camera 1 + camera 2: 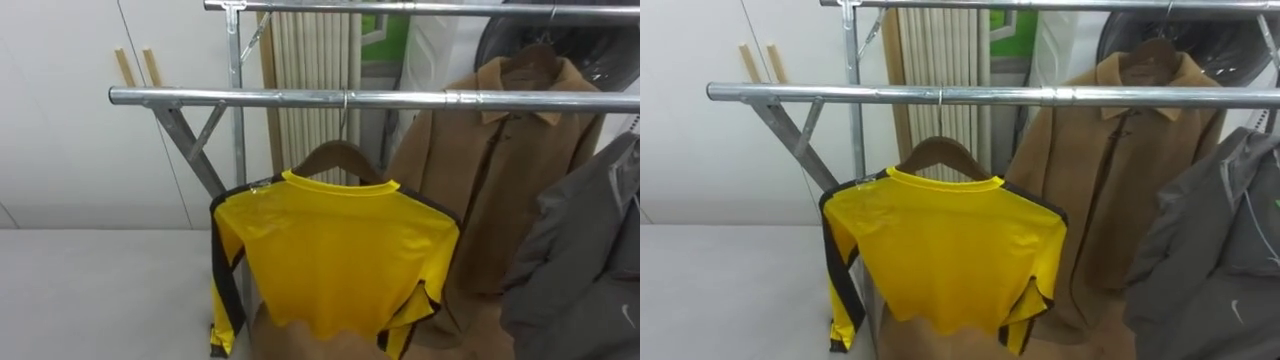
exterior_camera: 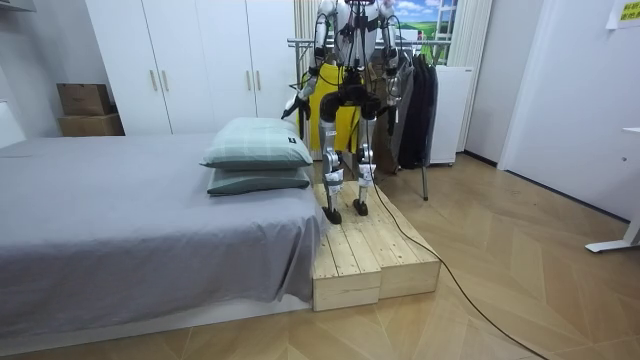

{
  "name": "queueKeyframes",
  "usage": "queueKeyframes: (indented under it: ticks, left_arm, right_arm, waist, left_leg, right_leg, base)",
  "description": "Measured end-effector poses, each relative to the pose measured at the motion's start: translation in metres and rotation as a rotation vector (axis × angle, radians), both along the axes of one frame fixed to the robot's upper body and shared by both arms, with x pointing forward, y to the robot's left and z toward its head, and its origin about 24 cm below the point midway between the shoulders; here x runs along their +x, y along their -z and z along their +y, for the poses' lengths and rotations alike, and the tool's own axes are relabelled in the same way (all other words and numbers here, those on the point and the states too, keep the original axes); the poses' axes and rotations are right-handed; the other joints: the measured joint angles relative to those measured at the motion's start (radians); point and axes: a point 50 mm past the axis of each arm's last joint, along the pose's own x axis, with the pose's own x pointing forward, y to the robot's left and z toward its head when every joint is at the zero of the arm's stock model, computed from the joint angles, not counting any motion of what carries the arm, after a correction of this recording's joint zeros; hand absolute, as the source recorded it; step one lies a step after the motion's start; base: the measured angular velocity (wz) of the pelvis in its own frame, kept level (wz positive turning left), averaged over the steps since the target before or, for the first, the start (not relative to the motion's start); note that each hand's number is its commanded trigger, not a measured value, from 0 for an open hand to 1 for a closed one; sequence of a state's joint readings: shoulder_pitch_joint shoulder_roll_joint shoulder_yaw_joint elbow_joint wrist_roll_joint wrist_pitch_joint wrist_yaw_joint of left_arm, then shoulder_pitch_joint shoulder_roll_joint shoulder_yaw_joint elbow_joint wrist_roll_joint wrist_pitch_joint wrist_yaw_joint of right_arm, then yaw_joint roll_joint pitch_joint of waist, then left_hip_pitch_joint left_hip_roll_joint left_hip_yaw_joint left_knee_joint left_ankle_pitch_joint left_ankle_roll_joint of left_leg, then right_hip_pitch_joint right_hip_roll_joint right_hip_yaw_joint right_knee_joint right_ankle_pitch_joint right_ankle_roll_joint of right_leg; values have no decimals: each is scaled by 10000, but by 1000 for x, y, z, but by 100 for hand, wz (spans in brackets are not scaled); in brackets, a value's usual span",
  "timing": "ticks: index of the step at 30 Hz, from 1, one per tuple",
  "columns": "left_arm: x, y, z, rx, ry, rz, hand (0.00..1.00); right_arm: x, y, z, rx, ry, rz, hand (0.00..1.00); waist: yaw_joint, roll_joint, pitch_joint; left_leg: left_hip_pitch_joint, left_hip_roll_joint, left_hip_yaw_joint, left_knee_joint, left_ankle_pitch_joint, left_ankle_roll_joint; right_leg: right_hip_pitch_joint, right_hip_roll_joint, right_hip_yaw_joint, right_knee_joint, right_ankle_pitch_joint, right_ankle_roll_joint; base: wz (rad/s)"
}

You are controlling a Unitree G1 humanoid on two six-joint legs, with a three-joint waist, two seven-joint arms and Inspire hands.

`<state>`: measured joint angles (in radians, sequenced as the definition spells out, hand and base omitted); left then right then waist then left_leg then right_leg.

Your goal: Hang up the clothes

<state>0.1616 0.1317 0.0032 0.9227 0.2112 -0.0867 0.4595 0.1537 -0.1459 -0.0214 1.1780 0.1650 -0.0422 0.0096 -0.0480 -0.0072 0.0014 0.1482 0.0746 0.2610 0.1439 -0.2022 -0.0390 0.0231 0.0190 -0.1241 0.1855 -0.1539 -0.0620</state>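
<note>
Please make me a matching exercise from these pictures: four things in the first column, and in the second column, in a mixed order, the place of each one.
Things:
1. yellow shirt
2. brown coat
3. grey jacket
4. pillows

Places:
a. stacked on the bed
b. on a wooden hanger hooked over the near rail
c. at the far right of the eye views, cut by the edge
d. behind the near rail, hanging from the far rail

Pairs: 1-b, 2-d, 3-c, 4-a
</note>
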Motion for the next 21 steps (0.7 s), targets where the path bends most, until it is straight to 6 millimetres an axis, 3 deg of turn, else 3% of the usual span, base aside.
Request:
queueKeyframes:
  ticks: [21]
  left_arm:
    - [1, 0, -1, -58, 109, -30, 0]
  right_arm:
    - [5, 0, 1, 99, 126, -158, 0]
  waist:
    - [16, -22, -1]
  left_leg:
    - [-18, -4, -2, 0, 0, 0]
  right_leg:
    - [-25, 1, -5, 3, 0, 1]
  base:
    - [0]
